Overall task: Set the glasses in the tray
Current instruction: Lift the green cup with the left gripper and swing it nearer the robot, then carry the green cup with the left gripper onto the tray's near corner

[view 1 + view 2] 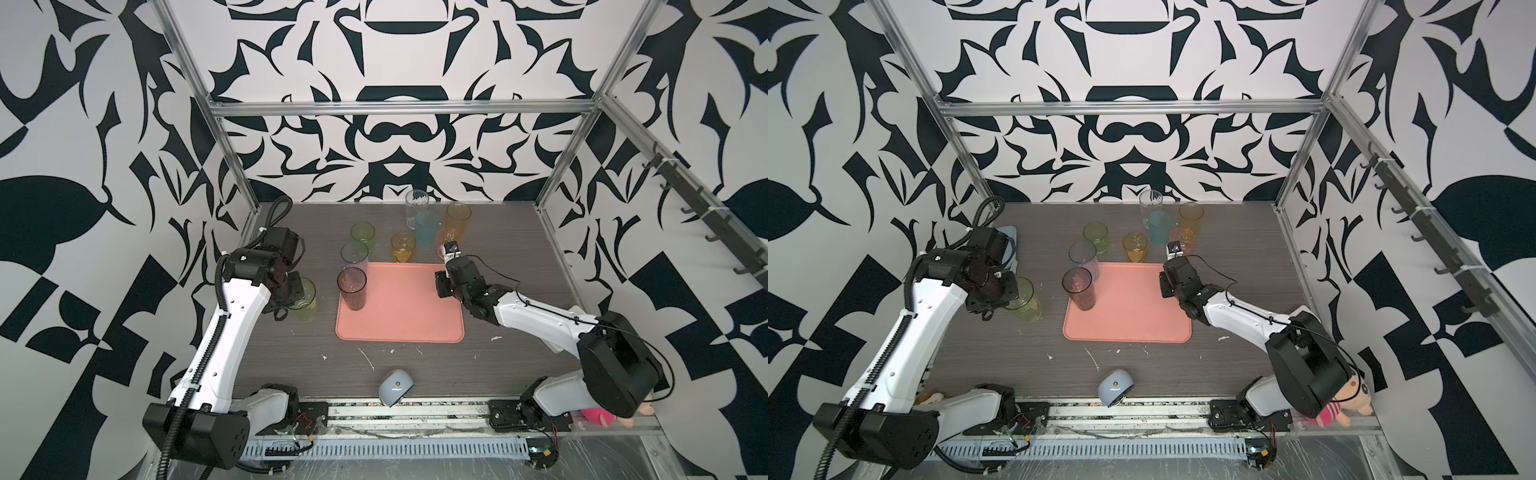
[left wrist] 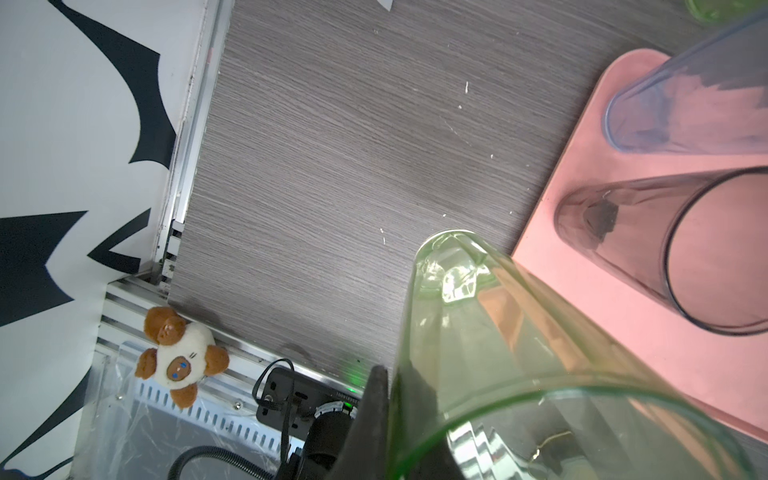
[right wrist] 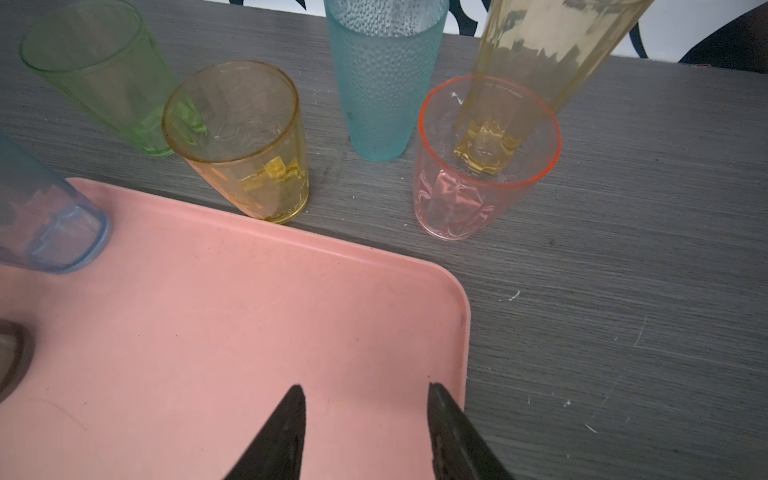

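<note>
The salmon-pink tray (image 1: 407, 307) (image 3: 249, 311) lies mid-table. A grey glass (image 1: 352, 289) (image 2: 623, 232) and a blue glass (image 1: 354, 257) (image 3: 45, 224) stand along its left side. Left of the tray, my left gripper (image 2: 392, 374) is shut on the wall of a tall green glass (image 1: 305, 301) (image 2: 478, 340), one finger inside and one outside. Behind the tray stand short green (image 1: 363, 235), short amber (image 3: 245, 141), teal (image 3: 382, 83), tall clear (image 1: 417, 208), tall amber (image 1: 458, 218) and pink (image 3: 478, 166) glasses. My right gripper (image 3: 365, 386) hangs open and empty over the tray's far right corner.
A pale-blue mouse-like object (image 1: 395, 387) lies near the table's front edge. A pale-blue box (image 1: 1011, 241) sits behind the left arm. Plush toys lie off the table at the front left (image 2: 178, 353) and the front right (image 1: 1341, 409). Metal frame posts border the table.
</note>
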